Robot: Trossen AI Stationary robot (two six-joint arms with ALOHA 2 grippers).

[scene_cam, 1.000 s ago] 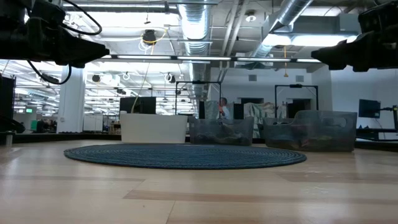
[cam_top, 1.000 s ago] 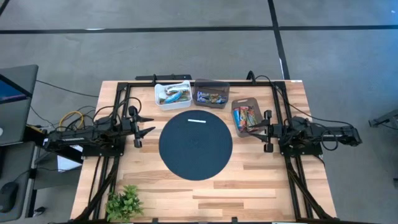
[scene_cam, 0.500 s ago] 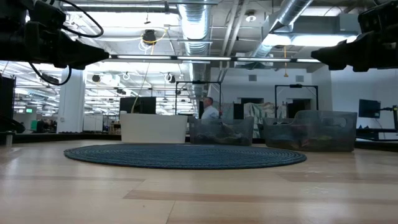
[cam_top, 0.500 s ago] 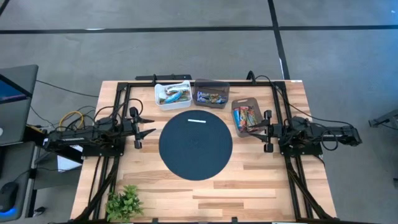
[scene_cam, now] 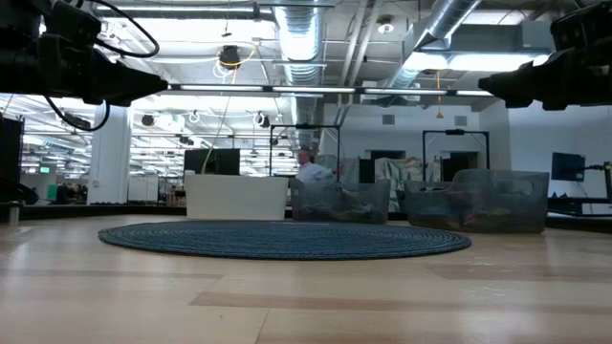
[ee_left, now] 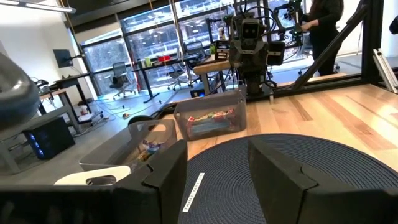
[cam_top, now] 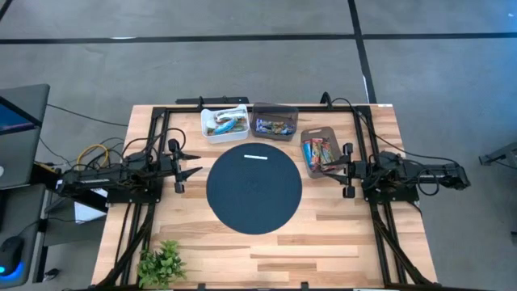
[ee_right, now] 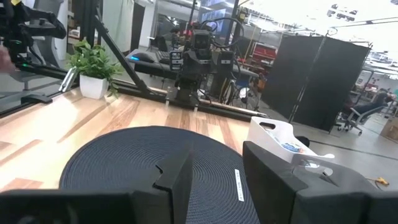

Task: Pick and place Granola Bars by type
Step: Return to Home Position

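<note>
The granola bars lie sorted in three bins at the table's far side: blue ones in a white bin [cam_top: 224, 124], brown-green ones in a grey bin [cam_top: 275, 124], orange-red ones in a grey bin [cam_top: 318, 151]. A thin white strip [cam_top: 255, 158] lies on the round dark mat [cam_top: 254, 188]. My left gripper [cam_top: 191, 162] hovers open and empty at the mat's left. My right gripper [cam_top: 326, 170] hovers open and empty at the mat's right, by the orange-red bin.
A small potted plant [cam_top: 161, 262] stands at the table's near left corner. A black frame [cam_top: 258, 106] runs along the table's far and side edges. In the low view a person [scene_cam: 308, 171] passes in the room behind the bins.
Both arms have kept still. A person in the room behind the table has walked toward the left in the low view.
</note>
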